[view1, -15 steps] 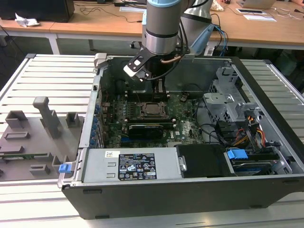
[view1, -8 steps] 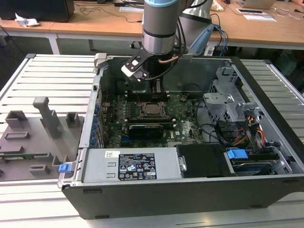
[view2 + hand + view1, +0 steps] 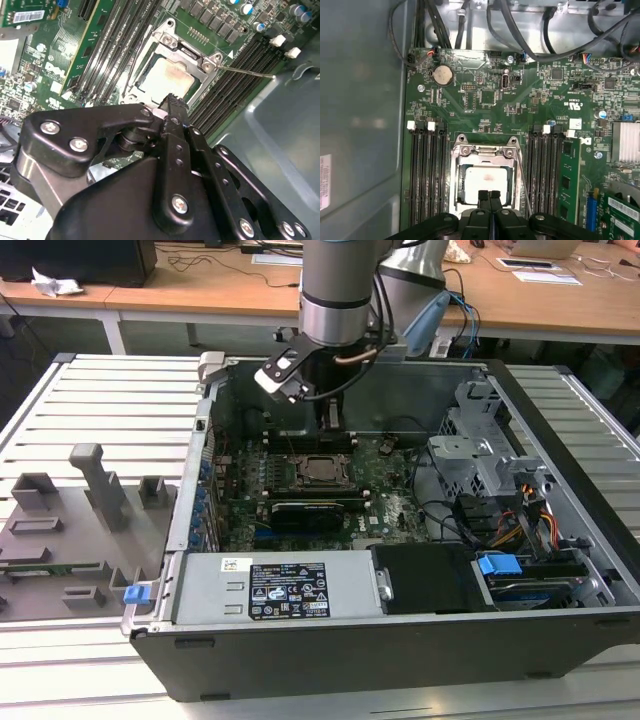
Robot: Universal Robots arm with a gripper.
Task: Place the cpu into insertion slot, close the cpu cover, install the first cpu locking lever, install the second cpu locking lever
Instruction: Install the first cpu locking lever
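Note:
The cpu [image 3: 485, 182] lies flat in the insertion slot [image 3: 322, 470] on the green motherboard, its silvery top showing [image 3: 165, 80]. The cpu cover [image 3: 484, 150] is down over it, and its silver frame [image 3: 192, 55] rings the chip. One thin wire locking lever [image 3: 250, 73] sticks out sideways over the memory slots, and the other runs along the socket's side [image 3: 522, 175]. My gripper [image 3: 490, 194] hovers just above the socket's near edge with its two black fingers pressed together and nothing between them. In the exterior view the gripper [image 3: 331, 420] hangs inside the case behind the socket.
Black memory slots [image 3: 422, 175] flank the socket on both sides. A black graphics card [image 3: 310, 512] lies in front of the socket, a power supply [image 3: 285, 590] at the case front, and a drive cage [image 3: 480, 455] with cables at the exterior view's right. A grey fixture tray [image 3: 60, 530] sits outside the case.

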